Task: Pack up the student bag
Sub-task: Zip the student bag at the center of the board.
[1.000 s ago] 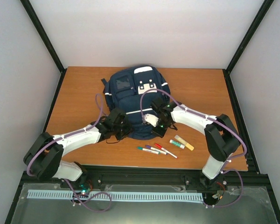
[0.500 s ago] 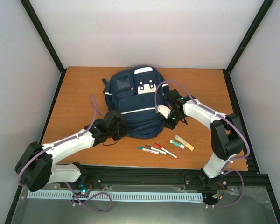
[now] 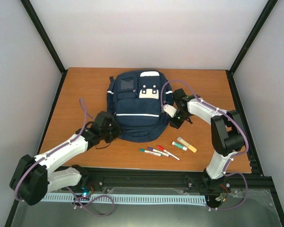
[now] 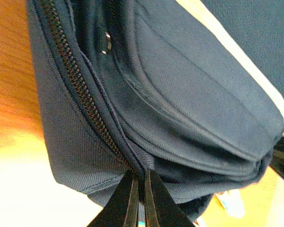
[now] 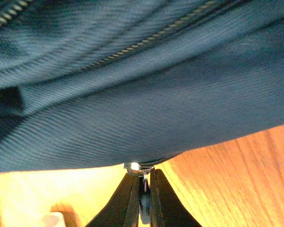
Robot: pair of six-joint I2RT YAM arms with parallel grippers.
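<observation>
The navy student bag [image 3: 137,106] lies flat on the wooden table, white stripes and white patch facing up. My left gripper [image 3: 114,131] is at its lower left edge, shut on a fold of the bag's fabric beside a dark zipper [image 4: 80,94]; the left wrist view shows its jaws pinching that fabric [image 4: 138,182]. My right gripper [image 3: 173,113] is at the bag's right side, shut on a metal zipper pull [image 5: 142,170] under the bag's edge [image 5: 142,94].
Several markers [image 3: 158,151] and two glue sticks [image 3: 183,144] lie on the table in front of the bag, between the two arms. The table's black frame runs along the near edge [image 3: 146,177].
Both grippers moved outward, the left toward the left, the right toward the back right. The bag was pulled and spread wider and now lies straighter.
</observation>
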